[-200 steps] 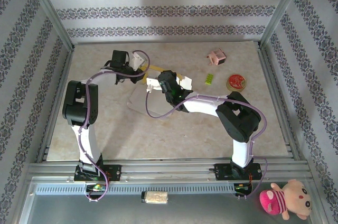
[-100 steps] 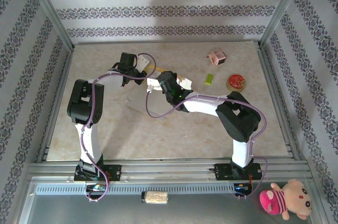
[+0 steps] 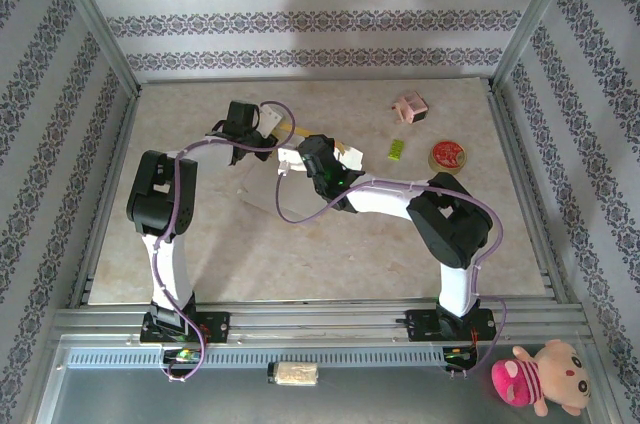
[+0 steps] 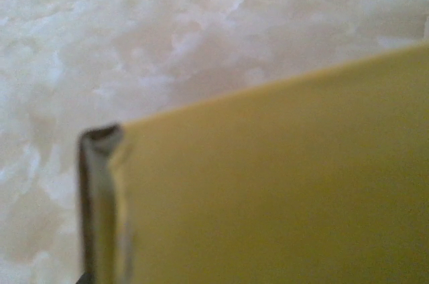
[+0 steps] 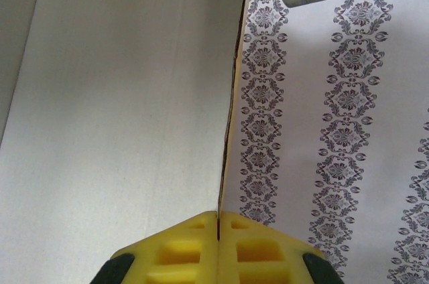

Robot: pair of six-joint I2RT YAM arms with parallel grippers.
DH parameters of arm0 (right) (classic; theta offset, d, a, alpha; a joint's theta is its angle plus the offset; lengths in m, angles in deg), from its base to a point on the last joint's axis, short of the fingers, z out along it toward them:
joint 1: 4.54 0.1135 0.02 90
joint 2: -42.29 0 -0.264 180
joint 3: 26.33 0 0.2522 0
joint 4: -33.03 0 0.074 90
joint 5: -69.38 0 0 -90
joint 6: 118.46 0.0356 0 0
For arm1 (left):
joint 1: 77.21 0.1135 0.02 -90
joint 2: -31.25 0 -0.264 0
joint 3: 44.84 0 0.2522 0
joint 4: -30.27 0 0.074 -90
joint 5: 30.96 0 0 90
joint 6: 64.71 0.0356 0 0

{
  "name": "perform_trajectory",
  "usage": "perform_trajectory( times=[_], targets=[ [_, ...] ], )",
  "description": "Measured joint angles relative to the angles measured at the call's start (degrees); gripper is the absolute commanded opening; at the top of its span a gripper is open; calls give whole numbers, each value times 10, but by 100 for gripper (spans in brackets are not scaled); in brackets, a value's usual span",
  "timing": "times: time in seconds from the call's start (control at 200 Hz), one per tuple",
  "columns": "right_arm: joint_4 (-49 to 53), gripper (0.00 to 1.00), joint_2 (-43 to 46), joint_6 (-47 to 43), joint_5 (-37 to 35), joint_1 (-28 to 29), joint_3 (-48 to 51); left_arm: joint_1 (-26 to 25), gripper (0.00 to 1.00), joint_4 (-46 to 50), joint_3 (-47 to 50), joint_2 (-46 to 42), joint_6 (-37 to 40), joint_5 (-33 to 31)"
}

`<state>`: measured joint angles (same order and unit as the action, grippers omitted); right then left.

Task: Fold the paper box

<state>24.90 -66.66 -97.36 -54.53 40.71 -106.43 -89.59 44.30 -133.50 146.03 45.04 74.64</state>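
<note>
Over the last second the left hand [image 3: 262, 122] has shifted only slightly at the paper box [image 3: 260, 187], its jaws already nearly together. Its wrist camera now has a yellow flap pressed right up against one finger [image 4: 100, 197], so I judge it pinched on that flap, though the far finger is hidden behind the card. The right hand [image 5: 218, 230] has not altered: its yellow pads are fully closed on the thin edge of a white panel standing upright between them. The box sits a little toward 11 o'clock of the bench [image 3: 400, 234] centre, partly raised, with the left hand at roughly 10 o'clock of the right one. With both hands gripping the blank, a flap can likely be creased next; the fold itself looks barely begun.
</note>
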Motion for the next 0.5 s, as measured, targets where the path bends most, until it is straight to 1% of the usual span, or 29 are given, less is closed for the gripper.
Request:
perform_trajectory(
  times=[0.015, 0.035, 0.095, 0.14, 0.185, 0.415, 0.45, 0.5],
  targets=[
    [-2, 6, -1, 0, -1, 0, 0, 0, 16, -1, 1, -1, -2, -1],
    [-4, 6, -3, 0, -2, 0, 0, 0, 18, -3, 2, -1, -1, -3],
    [-12, 6, -6, 2, -3, 3, 0, 0, 17, -8, 8, -2, -3, -9],
    [-16, 5, -8, 2, -6, 4, 0, 0, 11, -13, 16, -3, -3, -12],
    [-18, 6, -10, 4, -6, 4, 0, 0, 0, -22, 25, -4, -5, -13],
    [-22, 6, -12, 10, -12, 6, 1, 0, 0, -38, 38, -10, -9, -16],
    [-23, 6, -12, 11, -12, 7, 1, 0, 7, -39, 38, -10, -9, -17],
    [-24, 6, -12, 12, -12, 7, 1, 0, 11, -43, 40, -10, -9, -19]
  ],
)
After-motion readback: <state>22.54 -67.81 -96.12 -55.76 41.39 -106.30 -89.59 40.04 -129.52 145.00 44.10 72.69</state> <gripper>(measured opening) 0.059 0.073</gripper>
